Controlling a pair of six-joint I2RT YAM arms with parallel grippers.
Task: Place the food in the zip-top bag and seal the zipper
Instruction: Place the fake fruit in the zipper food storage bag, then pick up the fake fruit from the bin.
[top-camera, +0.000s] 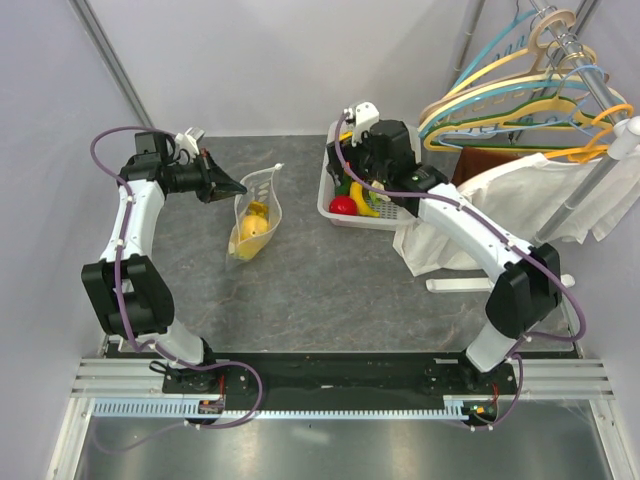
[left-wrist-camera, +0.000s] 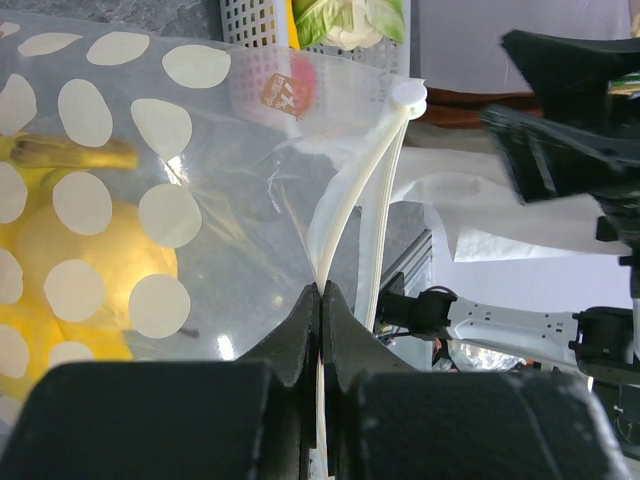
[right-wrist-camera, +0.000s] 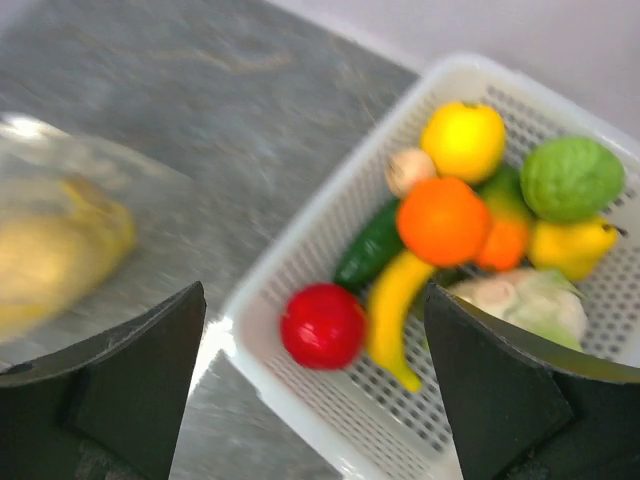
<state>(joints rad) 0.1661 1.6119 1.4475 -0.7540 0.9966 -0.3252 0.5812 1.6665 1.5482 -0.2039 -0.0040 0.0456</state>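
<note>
The clear dotted zip-top bag (top-camera: 257, 212) stands on the table with yellow food (top-camera: 252, 226) inside; it also shows in the left wrist view (left-wrist-camera: 200, 220). My left gripper (top-camera: 232, 184) is shut on one side of the bag's zipper strip (left-wrist-camera: 340, 215) and holds the mouth open; the white slider tab (left-wrist-camera: 408, 95) sits at the far end. My right gripper (top-camera: 362, 170) is open and empty above the white basket (top-camera: 330, 195). In the right wrist view the basket (right-wrist-camera: 300, 400) holds a red ball (right-wrist-camera: 322, 326), a banana (right-wrist-camera: 395, 305), an orange (right-wrist-camera: 442, 220) and other food.
A white cloth garment (top-camera: 540, 205) hangs from a rack of coloured hangers (top-camera: 530, 95) at the right, draping down beside the basket. The arms' bases stand on a rail (top-camera: 330, 385) at the near edge.
</note>
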